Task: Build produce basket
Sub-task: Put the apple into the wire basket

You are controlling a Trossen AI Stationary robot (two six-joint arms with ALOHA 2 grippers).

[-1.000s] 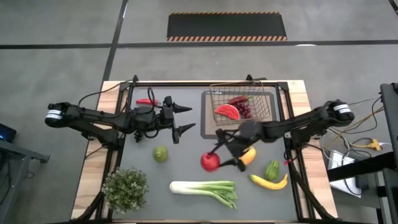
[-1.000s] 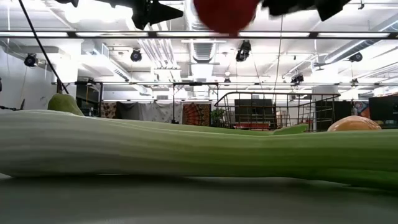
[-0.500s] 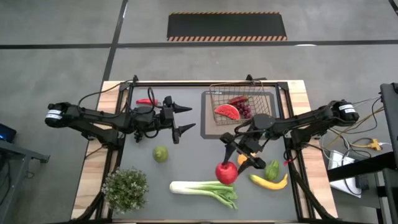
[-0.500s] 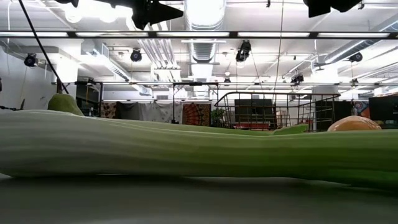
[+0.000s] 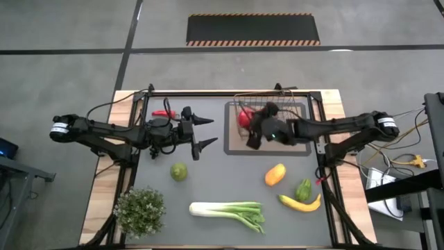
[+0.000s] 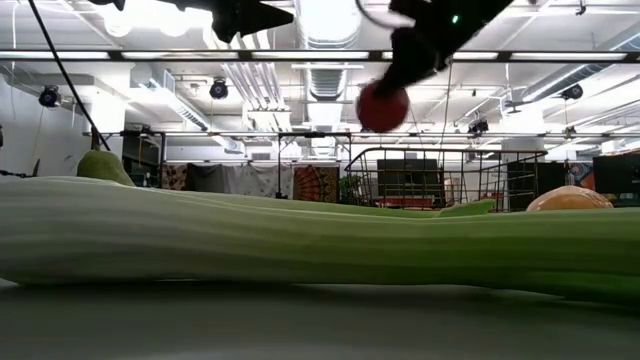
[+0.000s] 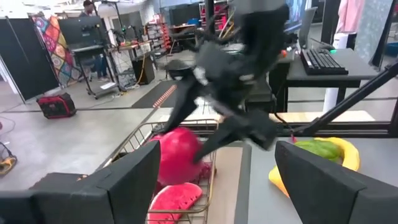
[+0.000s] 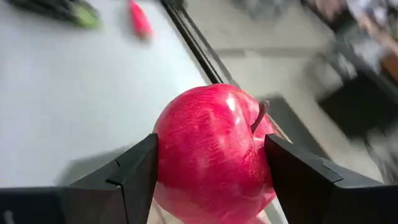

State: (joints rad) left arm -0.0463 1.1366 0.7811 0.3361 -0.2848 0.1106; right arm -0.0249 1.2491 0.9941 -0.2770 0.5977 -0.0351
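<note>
Watermelon slice under apple, inside basket

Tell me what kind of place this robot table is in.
Probably a big open workshop or lab hall: bare ceiling ducts and hanging lights overhead, a concrete floor with a hazard-striped mat beyond the table, and a desk with a keyboard nearby.

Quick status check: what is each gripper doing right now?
Left gripper: open, holding nothing, over the table.
Right gripper: shut on the red apple, above the basket.
</note>
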